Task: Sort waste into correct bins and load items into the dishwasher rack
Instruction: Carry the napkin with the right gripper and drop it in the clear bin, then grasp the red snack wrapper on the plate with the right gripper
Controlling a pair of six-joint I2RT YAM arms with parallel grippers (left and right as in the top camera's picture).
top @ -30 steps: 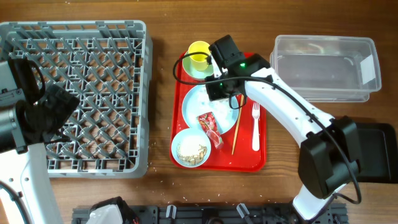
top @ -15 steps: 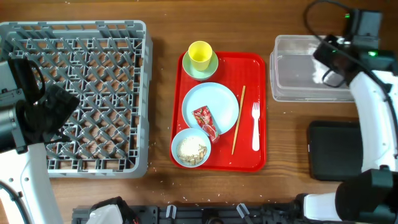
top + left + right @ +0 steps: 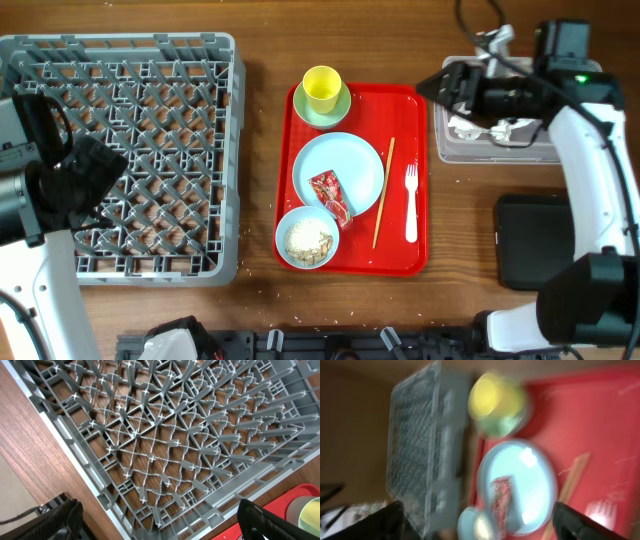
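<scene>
Grey rack [image 3: 120,160] lies right under L claw [image 3: 159,505], fingers spread wide; red tray [image 3: 400,260] sits beyond R claw [image 3: 447,92] tips; R claw, spread & empty, hovers over clear tub [image 3: 490,157] end, white scrap [image 3: 465,128] just beside it; on tray: plate [image 3: 360,165]; fork [image 3: 410,205], tines at claw-side end, & chopstick [image 3: 383,195] lie lengthwise, near-parallel, crosswise to R claw's reach; wrapper [image 3: 333,195] slants across plate.

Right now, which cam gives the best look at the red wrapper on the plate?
Overhead. The red wrapper lies sharp and unobstructed on the light blue plate. The right wrist view also catches it, but motion blur reduces it to a red smear on the plate. The left wrist view shows the rack and a corner of the red tray with the cup on it, no wrapper.
</scene>
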